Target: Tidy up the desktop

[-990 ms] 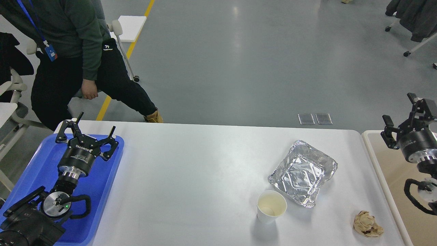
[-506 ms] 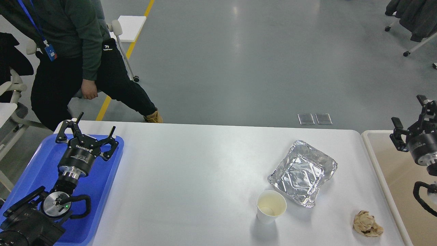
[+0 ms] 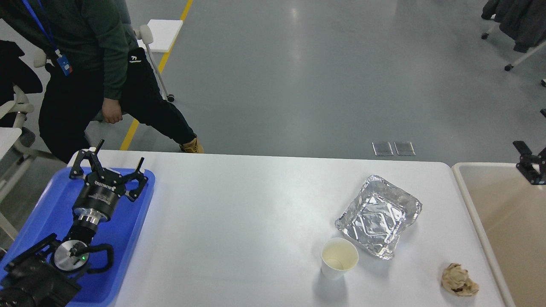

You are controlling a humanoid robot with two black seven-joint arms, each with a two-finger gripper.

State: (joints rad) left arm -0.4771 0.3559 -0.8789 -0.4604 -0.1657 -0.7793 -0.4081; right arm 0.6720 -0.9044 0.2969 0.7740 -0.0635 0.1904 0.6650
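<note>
The white desktop (image 3: 239, 221) holds an empty foil tray (image 3: 379, 215), a white paper cup (image 3: 339, 257) just in front of it, and a crumpled brown paper ball (image 3: 458, 280) near the front right corner. My left gripper (image 3: 110, 164) is open and empty above the far end of the blue tray (image 3: 38, 213). My right gripper (image 3: 531, 164) is almost out of view at the right edge, above the beige bin (image 3: 507, 226). Only one splayed finger shows, holding nothing.
A person in a green top (image 3: 85, 64) sits just beyond the table's far left corner. Chairs stand on the grey floor at the left and at the far right. The bin adjoins the table's right edge.
My right arm has moved to the right, above the bin, and mostly left the view. The left arm and the things on the table have not moved.
</note>
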